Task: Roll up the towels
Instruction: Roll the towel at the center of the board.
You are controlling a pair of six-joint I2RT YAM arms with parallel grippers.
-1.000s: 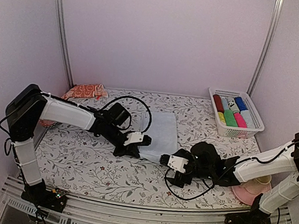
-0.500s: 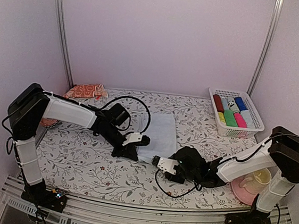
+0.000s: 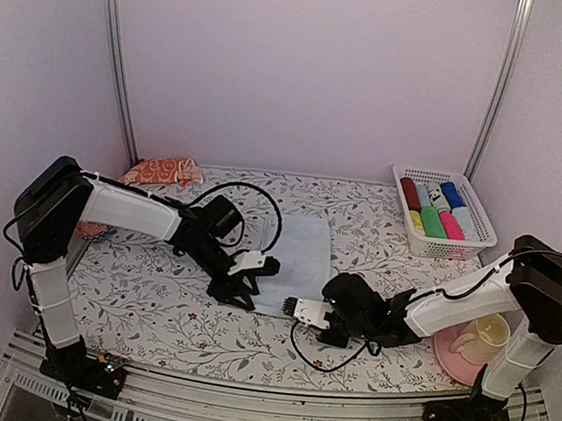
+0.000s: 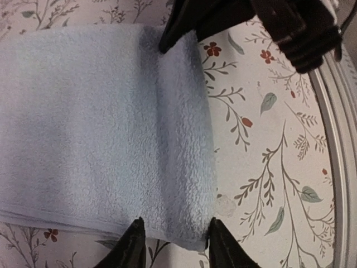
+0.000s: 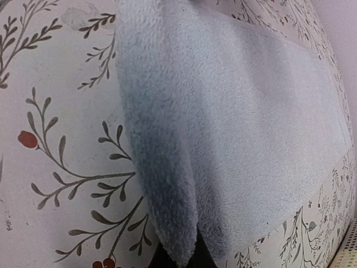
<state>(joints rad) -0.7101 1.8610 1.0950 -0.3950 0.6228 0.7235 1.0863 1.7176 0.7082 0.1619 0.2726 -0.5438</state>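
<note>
The light blue towel (image 3: 302, 245) lies flat on the floral table, its near edge turned over into a narrow fold (image 4: 184, 139). My left gripper (image 3: 243, 289) stands open at the fold's left end, one dark finger (image 4: 133, 247) on each side of it. At the fold's right end my right gripper (image 3: 303, 311) is shut, and the towel's edge (image 5: 167, 212) is pinched between its mostly hidden jaws. The orange-red towel (image 3: 160, 171) lies crumpled at the back left, away from both grippers.
A white basket (image 3: 477, 216) holding several rolled coloured towels stands at the back right. A pink plate with a cup (image 3: 475, 350) sits at the near right beside the right arm. Metal frame posts rise at the back corners.
My right gripper has come down to the towel's near edge and shut on it. My left gripper has opened and let go of the fold.
</note>
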